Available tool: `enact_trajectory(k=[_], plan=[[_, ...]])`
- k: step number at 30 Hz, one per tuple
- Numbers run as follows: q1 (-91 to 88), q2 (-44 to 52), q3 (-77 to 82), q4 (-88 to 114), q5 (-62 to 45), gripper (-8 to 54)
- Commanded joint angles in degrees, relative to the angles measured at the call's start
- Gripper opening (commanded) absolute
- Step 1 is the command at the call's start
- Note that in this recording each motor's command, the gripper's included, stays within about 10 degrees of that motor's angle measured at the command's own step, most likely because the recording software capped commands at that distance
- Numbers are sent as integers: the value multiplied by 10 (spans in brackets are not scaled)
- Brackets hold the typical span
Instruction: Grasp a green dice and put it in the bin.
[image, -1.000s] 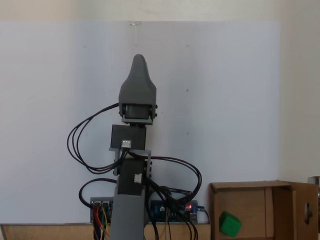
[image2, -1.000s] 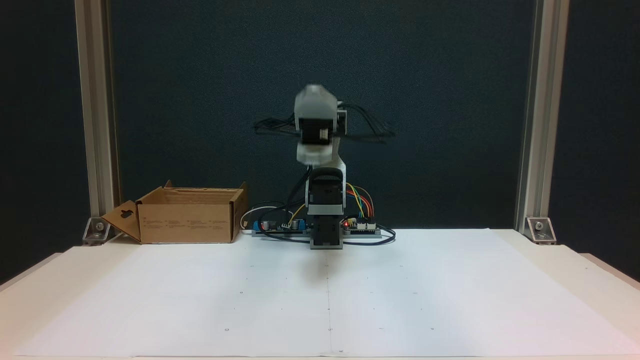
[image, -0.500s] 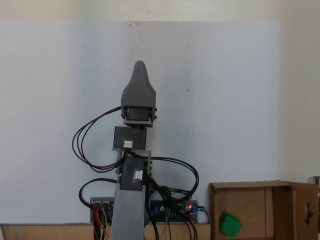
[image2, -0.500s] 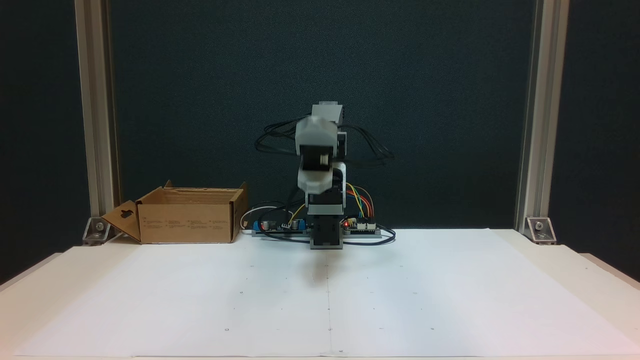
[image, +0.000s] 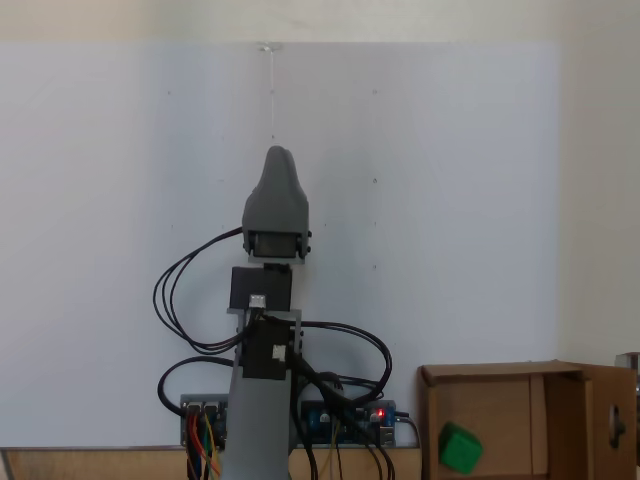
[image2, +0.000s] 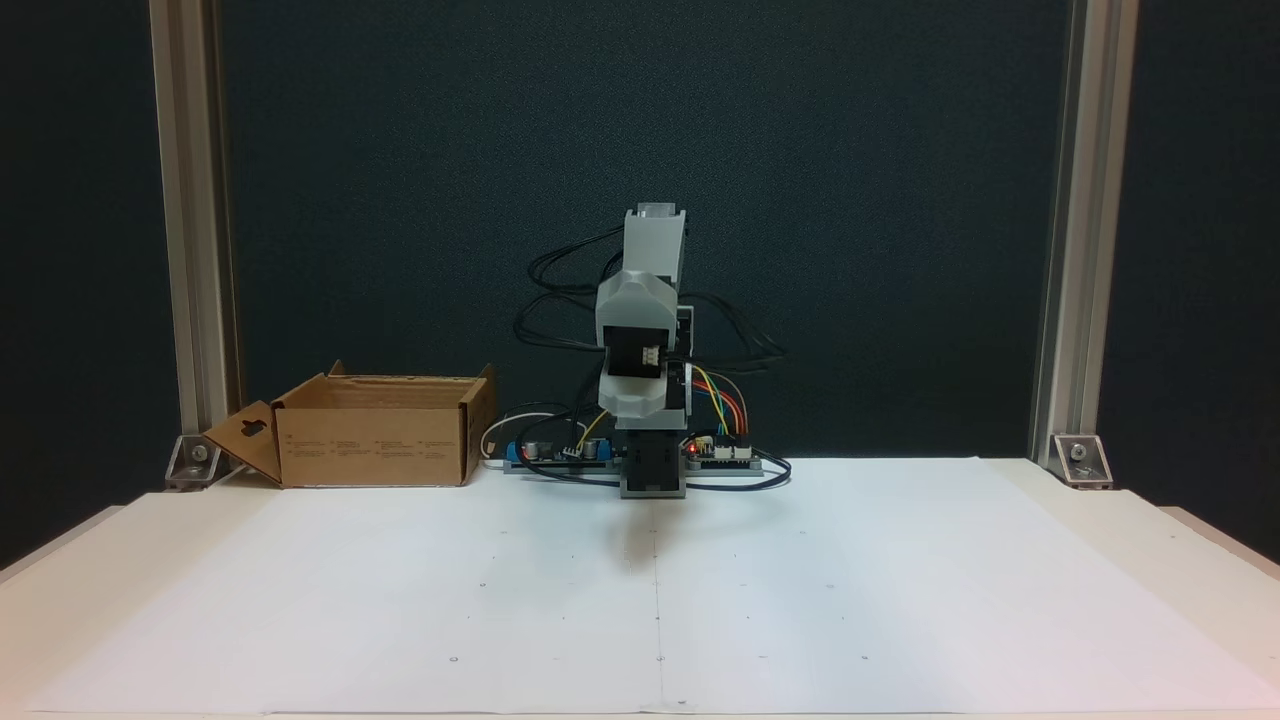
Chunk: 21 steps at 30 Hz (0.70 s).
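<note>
I count one green dice (image: 460, 448), lying inside one bin (image: 500, 400), a single cardboard box. One end effector (image: 277, 158) is mine, on my one arm (image2: 645, 330). Two metal posts (image2: 190, 220) stand at the back of one surface (image2: 900, 600).

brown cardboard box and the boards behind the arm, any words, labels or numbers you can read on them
None can be read.
The brown cardboard box carries rows of small dark print on its front wall in a fixed view: too small to read.
The electronics boards behind the grey robot arm show no legible marking; a red light glows on one.
The small green dice inside the box shows no pips clear enough to count.
</note>
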Motion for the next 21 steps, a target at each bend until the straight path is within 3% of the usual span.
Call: enact_trajectory(k=[1,21], plan=[[0,62,-11,-98,-36,457],[3,62,94,-349,-37,456]])
